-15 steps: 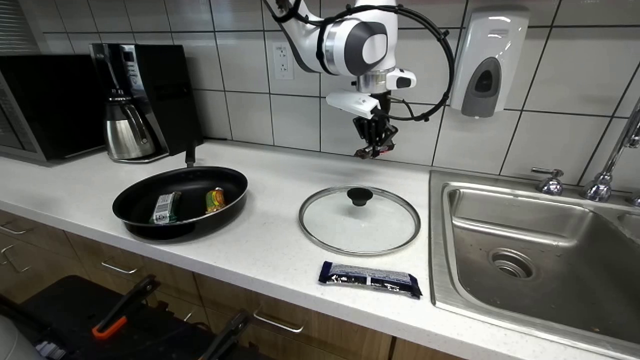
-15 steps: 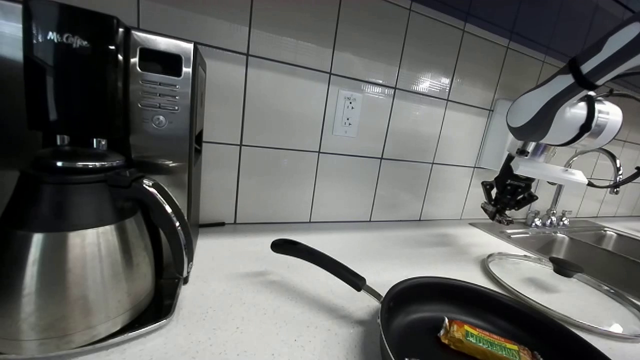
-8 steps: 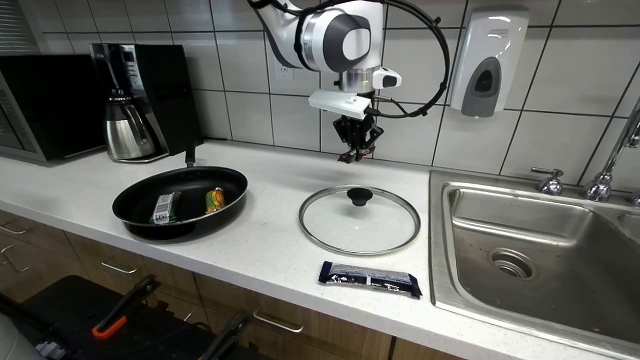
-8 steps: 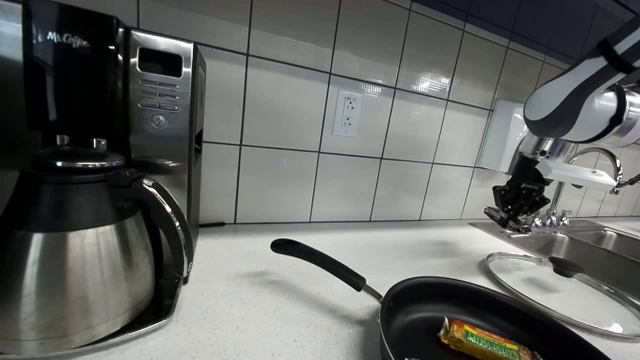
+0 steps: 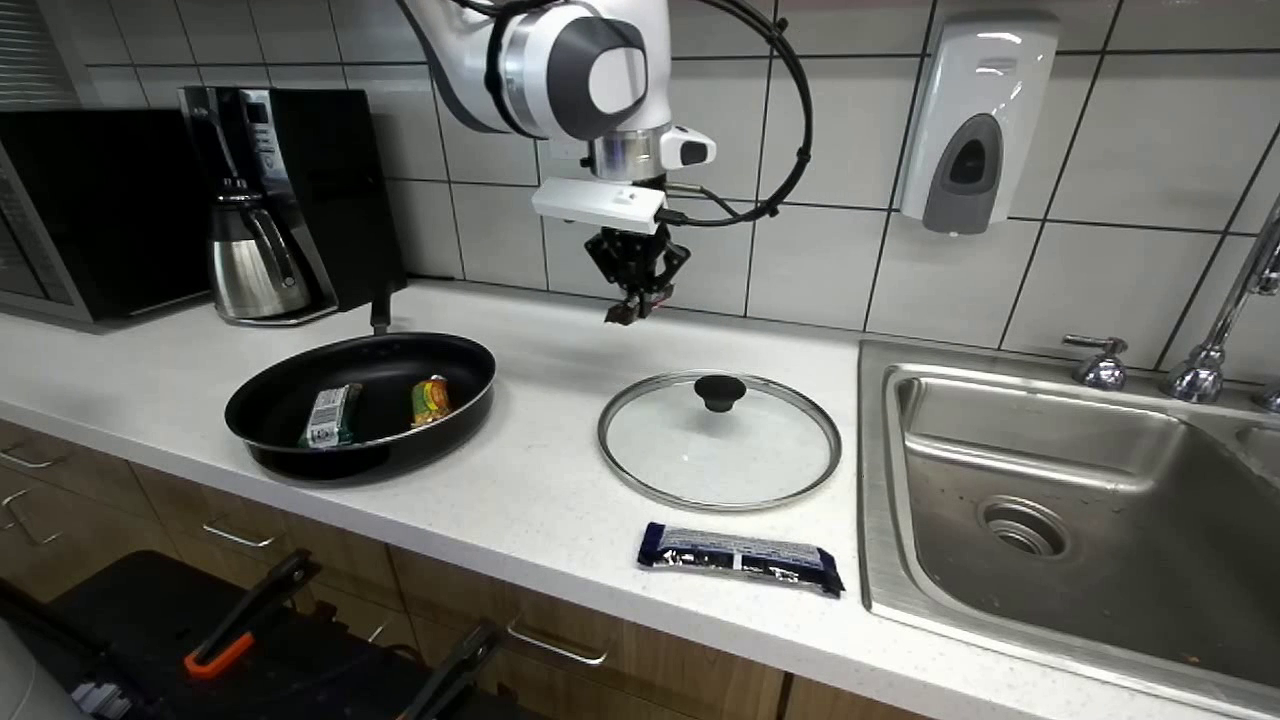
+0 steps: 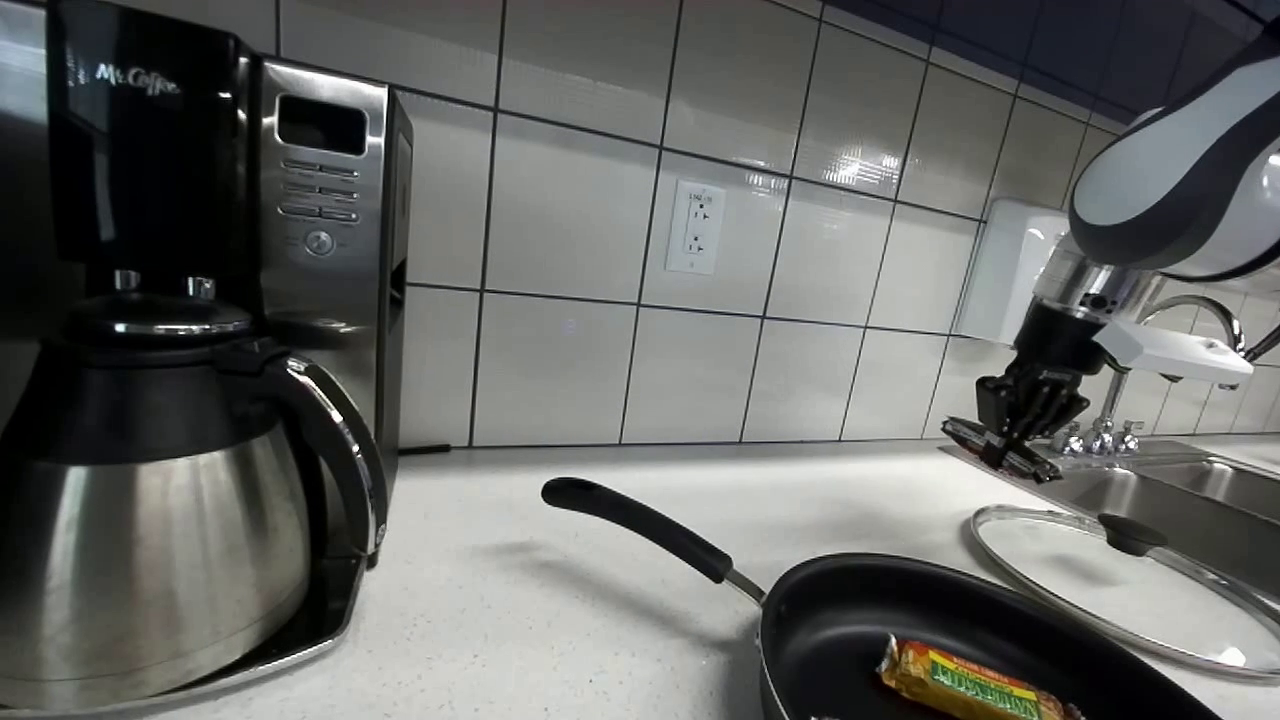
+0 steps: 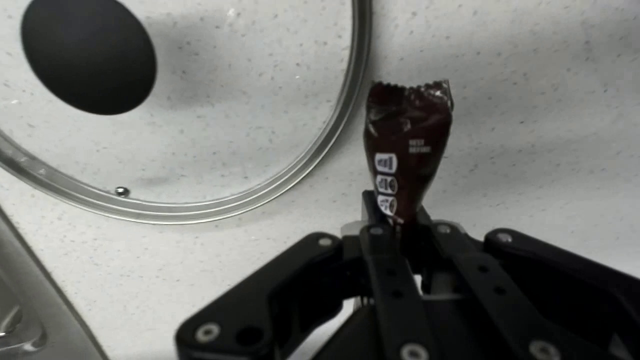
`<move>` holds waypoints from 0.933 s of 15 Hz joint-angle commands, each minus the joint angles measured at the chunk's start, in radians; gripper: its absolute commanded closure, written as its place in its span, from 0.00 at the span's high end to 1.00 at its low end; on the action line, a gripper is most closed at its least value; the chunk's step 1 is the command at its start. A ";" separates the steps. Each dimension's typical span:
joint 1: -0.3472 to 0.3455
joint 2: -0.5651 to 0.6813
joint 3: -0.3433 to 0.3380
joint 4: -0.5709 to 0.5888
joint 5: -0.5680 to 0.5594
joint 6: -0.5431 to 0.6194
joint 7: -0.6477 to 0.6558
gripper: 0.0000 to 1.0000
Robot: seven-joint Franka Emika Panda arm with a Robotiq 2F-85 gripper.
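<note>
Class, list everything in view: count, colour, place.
Counter: 1, white, along wall
Drawers: several, brown, below
Pan: 1, black, on counter
Wrapped bars: 2, green, orange, in pan
Lid: 1, clear, on counter
Loose bar: 1, navy, near lid
Sink: 1, silver, in counter
Tap: 1, silver, behind sink
Soap dispenser: 1, white, wall
Socket: 1, white, wall
Coffee maker: 1, black, on counter
Boxy appliance: 1, black, alongside
Clamps: 2, black, foreground
Held bar: 1, maroon, in gripper
Gripper: 1, black, above counter
Arm: 1, white, overhead

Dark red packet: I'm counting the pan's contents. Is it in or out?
Out: in both exterior views, the fingers hold the dark red packet above the counter, away from the pan.
</note>
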 commanded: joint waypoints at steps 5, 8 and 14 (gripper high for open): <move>0.107 -0.207 0.041 -0.257 -0.097 0.113 0.051 0.03; 0.115 -0.271 0.065 -0.315 -0.046 0.100 -0.049 0.03; 0.183 -0.365 0.069 -0.368 0.166 0.022 -0.337 0.03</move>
